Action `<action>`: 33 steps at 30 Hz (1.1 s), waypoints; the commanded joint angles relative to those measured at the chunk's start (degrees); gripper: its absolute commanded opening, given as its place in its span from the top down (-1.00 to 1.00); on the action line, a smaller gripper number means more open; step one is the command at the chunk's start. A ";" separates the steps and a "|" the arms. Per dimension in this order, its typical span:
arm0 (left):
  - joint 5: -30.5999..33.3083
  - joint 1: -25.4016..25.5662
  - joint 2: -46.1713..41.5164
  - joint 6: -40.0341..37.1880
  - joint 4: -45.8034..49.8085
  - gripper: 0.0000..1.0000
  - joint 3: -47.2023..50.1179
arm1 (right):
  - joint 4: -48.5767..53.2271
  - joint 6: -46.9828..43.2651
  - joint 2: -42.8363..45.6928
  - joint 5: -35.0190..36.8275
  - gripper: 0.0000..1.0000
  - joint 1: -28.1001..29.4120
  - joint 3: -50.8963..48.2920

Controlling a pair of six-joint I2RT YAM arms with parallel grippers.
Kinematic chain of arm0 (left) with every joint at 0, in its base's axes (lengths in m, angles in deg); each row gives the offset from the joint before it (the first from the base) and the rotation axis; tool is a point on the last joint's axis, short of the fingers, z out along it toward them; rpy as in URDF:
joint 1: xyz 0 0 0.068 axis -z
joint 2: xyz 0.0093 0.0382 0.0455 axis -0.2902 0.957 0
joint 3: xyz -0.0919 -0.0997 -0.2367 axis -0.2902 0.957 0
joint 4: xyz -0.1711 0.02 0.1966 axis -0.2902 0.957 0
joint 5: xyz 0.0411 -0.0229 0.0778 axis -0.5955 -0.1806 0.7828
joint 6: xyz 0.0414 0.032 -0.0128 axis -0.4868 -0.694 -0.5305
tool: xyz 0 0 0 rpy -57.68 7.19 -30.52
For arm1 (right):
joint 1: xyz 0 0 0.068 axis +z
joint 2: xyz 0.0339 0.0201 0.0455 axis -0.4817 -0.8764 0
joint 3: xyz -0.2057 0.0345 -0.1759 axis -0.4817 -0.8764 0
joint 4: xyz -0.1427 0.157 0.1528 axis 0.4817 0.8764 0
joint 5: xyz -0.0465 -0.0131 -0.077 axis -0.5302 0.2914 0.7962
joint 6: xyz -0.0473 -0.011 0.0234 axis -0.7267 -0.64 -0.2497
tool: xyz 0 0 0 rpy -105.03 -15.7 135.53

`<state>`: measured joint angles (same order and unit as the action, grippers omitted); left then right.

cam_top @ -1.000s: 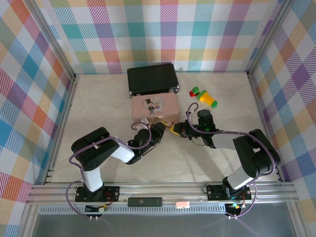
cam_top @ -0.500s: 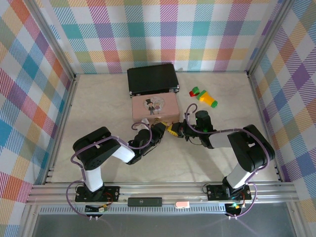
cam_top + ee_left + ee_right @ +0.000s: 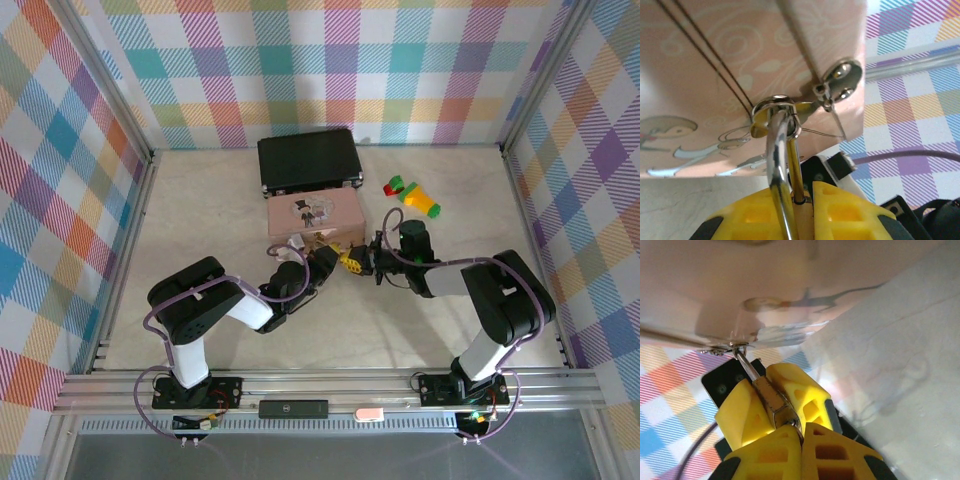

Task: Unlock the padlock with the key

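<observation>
Top view: both arms reach in to the front edge of the pink tin (image 3: 313, 210), mid-bench (image 3: 200, 220). The left fingers (image 3: 322, 263) and right fingers (image 3: 352, 262) meet almost tip to tip, just in front of the tin.

Left wrist view: the left fingers (image 3: 850, 210) are nearly closed and pinch the padlock (image 3: 781, 160) at its body. A brass strip shows between the yellow pads. The silvery shackle runs up from them and is hooked through the clasp ring (image 3: 774, 106) on the tin's front wall (image 3: 715, 60). The padlock hangs at the tin's clasp, off the bench.

Right wrist view: the right fingers (image 3: 805, 400) are pressed together on the key (image 3: 752, 372). The thin metal shaft sticks out past the tips, angled up-left. Its end reaches the bottom of the brass padlock body (image 3: 790, 290). Can't tell if the tip is in the keyhole, which is too small and hidden.

The black case (image 3: 308, 160) lies flat right behind the tin, touching or nearly touching it. The green-red-yellow blocks (image 3: 412, 196) sit on the bench right of the tin, apart from both arms. Plaid walls (image 3: 60, 200) are on three sides.
</observation>
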<state>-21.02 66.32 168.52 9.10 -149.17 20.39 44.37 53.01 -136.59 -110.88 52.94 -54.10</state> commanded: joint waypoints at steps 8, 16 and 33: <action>-14.85 5.74 5.30 -12.48 -5.68 1.00 -5.75 | -32.09 39.39 -1.31 9.30 1.00 0.47 3.31; -12.66 5.81 4.06 -12.17 -5.24 1.00 -4.92 | -22.61 22.09 -0.63 4.17 1.00 -0.15 3.94; -3.41 5.57 4.09 -8.91 -0.11 1.00 -1.70 | 56.66 -53.01 24.34 24.62 0.06 -0.85 14.30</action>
<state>-21.83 71.17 172.11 0.33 -151.38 18.43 90.21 15.37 -114.42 -91.69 52.11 -43.52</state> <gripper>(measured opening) 0.136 0.458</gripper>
